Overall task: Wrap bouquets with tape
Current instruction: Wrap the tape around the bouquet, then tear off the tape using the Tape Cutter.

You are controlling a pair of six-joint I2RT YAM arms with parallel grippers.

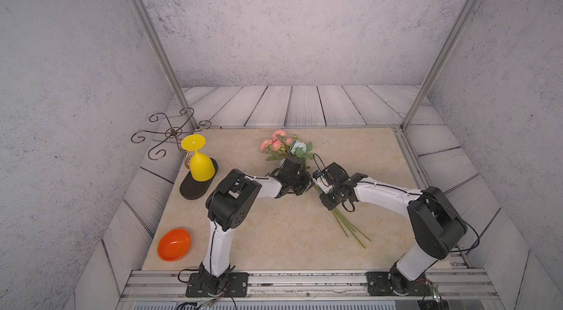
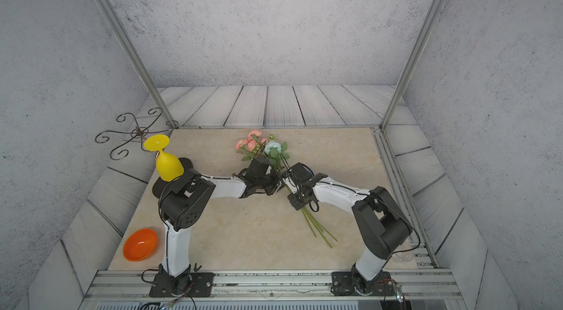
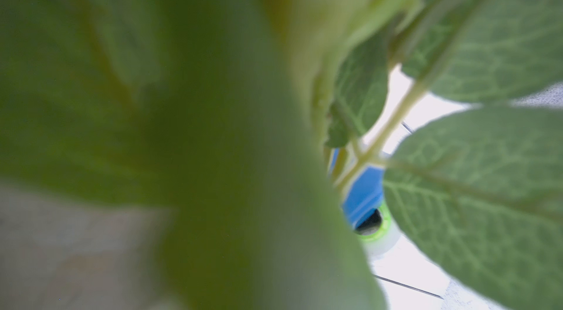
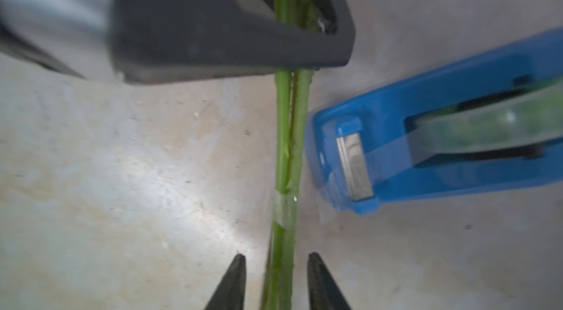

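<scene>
No words, numbers, labels, brand names or signs can be read in any of the views.

Grey speckled walls [image 1: 289,19] and pale plank panels [image 1: 304,104] surround a beige tabletop [image 1: 274,232].
</scene>
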